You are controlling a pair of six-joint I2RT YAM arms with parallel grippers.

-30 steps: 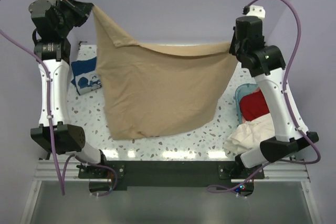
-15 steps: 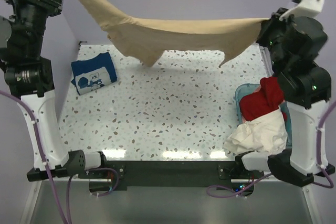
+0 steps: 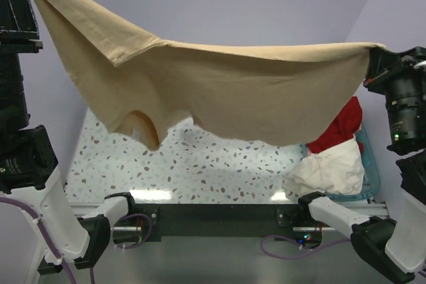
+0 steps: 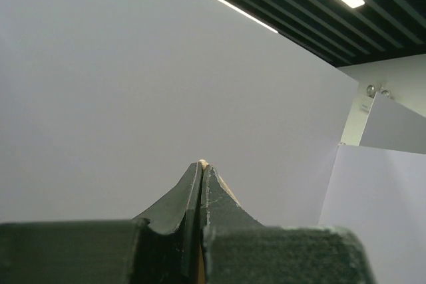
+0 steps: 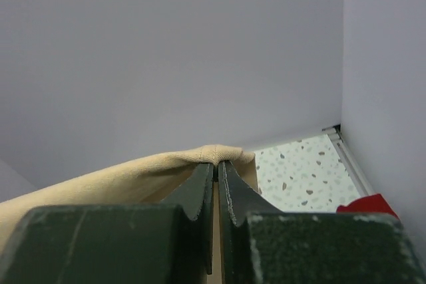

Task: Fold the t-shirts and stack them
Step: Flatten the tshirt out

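I see my left gripper (image 4: 201,165) pinched tight on 1 end of the tan t-shirt (image 3: 219,91), which hangs stretched across to my right gripper (image 5: 216,164), clamped on the other end, with the red t-shirt (image 3: 341,128) and cream t-shirt (image 3: 329,171) heaped below it.

The left gripper (image 4: 201,164) and right gripper (image 5: 216,163) now sit higher and farther apart, with the tan t-shirt (image 3: 219,91) pulled taut between them and lifted off the table (image 3: 219,164).
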